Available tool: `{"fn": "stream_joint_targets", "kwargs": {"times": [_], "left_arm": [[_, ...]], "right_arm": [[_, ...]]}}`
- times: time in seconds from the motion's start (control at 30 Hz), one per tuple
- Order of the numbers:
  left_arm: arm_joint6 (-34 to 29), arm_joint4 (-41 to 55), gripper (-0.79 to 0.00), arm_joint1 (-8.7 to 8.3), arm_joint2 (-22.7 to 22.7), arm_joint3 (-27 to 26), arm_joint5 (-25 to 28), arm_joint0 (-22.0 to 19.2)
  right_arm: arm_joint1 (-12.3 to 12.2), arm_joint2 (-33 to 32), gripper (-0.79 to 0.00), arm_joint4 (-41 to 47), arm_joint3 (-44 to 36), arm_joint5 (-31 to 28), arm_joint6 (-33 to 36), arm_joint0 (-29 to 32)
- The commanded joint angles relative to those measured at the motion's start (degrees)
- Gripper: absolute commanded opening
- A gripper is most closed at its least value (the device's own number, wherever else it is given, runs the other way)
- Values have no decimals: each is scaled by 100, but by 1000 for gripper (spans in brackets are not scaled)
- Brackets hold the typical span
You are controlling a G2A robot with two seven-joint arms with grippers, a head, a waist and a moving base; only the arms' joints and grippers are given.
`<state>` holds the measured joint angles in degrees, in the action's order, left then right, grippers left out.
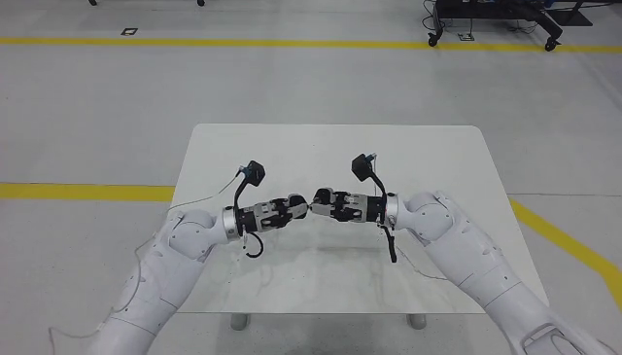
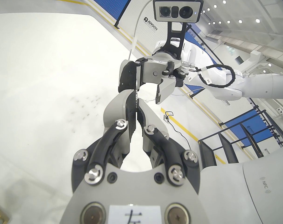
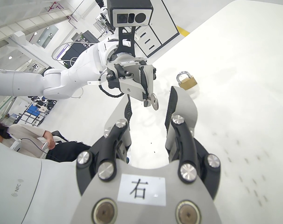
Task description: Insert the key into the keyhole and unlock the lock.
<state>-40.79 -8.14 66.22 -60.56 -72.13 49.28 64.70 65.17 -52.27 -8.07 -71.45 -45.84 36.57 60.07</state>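
Left end effector [image 3: 147, 99] is clamped tight on the key [image 3: 153, 101], whose flat, round silver head sticks out past its fingertips; in its own wrist view [image 2: 136, 104] the ribbed pads [image 2: 132, 113] are pressed together; the right end effector [image 3: 150, 94] faces it tip to tip with its fingers [image 3: 173, 99] spread wide and nothing gripped, the key head sitting in line with that gap; from above, both meet over the middle of the white table [image 1: 428, 151]; the brass padlock [image 3: 187, 80], its silver shackle up, rests on the table apart from both
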Motion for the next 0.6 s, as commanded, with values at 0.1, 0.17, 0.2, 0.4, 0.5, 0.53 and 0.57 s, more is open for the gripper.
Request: {"fn": "stream_joint_targets", "kwargs": {"times": [0.1,0.17,0.2,0.4,0.5,0.53,0.57], "left_arm": [[20,-19,-785,-12,42,17,16,-22],[30,-17,-785,-17,55,21,17,-28],[34,-8,-785,-19,63,24,20,-28],[13,61,-785,-36,104,43,32,-50],[61,71,-785,-43,106,47,25,-51],[87,72,-785,-46,100,49,26,-55],[116,62,-785,-49,94,52,23,-54]], "right_arm": [[-3,-25,-508,21,25,10,-27,-3],[-2,-27,-554,26,24,17,-31,-1],[-2,-28,-588,26,25,16,-30,-1],[-3,-31,-785,15,25,13,-31,-2],[-4,-28,-785,-12,20,-17,-35,15],[-5,-22,-785,-18,13,-24,-30,24],[-5,-18,-785,-10,9,-27,-24,35]]}}
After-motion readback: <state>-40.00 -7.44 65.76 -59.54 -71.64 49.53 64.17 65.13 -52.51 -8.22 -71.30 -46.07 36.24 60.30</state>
